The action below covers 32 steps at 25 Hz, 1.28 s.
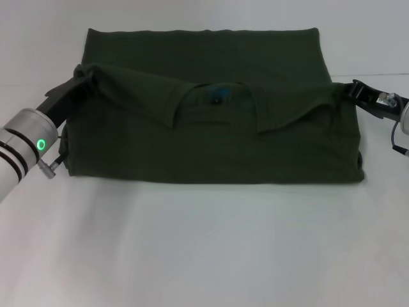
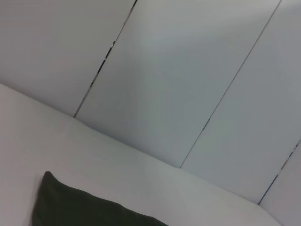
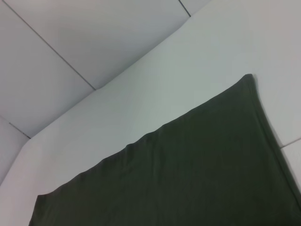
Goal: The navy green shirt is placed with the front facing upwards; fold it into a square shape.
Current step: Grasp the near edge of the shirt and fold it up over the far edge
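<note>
You have the navy green shirt [image 1: 211,128] lying across the middle of the white table [image 1: 204,249], already doubled so that the collar [image 1: 217,96] and its neck label sit on a folded-over layer, with a plain band of fabric showing beyond it at 12 o'clock. The left gripper [image 1: 86,80] meets the cloth at the 9 o'clock corner of that layer; the right gripper [image 1: 353,91] meets it at the 3 o'clock corner. Both appear closed on the fabric, but the cloth hides the fingertips, so you cannot tell the exact opening.

Risks from here, as a judgement:
- Uneven travel of the two arms would skew the folded edge and leave a trapezoid, not a square
- A thin pinch may slip, dropping one corner early
- Dragging low could pull the lower layers along the table and undo the fold
- The slack ridges beside the collar may set into creases if released without tension
</note>
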### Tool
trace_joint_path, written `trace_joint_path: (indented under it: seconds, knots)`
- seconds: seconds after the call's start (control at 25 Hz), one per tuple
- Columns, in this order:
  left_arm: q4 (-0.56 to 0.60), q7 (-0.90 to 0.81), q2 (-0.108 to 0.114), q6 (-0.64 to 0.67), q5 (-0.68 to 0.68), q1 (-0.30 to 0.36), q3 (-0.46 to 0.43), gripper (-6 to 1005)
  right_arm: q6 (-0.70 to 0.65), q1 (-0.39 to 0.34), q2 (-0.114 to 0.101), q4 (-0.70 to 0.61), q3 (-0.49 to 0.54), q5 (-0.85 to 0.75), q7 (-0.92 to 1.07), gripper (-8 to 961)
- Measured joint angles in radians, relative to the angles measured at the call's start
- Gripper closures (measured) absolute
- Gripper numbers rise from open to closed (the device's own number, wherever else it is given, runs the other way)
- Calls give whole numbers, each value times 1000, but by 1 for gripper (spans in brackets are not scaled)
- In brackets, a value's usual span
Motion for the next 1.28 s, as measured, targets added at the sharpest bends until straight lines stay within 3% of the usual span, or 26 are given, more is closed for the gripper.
trace_joint_path:
  seconds: [0.16, 0.44, 0.6, 0.88, 1.12, 1.2, 1.28]
  knots:
    - [0, 6, -1, -2, -6, 2, 0, 923, 2, 0, 0, 6, -3, 0, 0, 898]
    - [-48, 141, -1, -41, -152, 6, -1, 880, 18, 1, 0, 14, -12, 0, -1, 858]
    - [-75, 220, -2, -41, -216, 7, -2, 856, 12, 1, 0, 14, -12, -1, -2, 777]
    - [-87, 247, -2, -43, -234, -2, 8, 520, 2, -6, 0, 16, -12, 30, -22, 634]
    - [-104, 290, -2, -53, -236, -12, 5, 229, -11, -16, 0, 24, -15, 48, -43, 310]
    - [-104, 290, -2, -58, -236, -13, 3, 231, -11, -16, 0, 25, -14, 48, -45, 157]
    - [-104, 286, -2, -66, -236, -14, 2, 232, -12, -16, 0, 26, -12, 48, -49, 157]
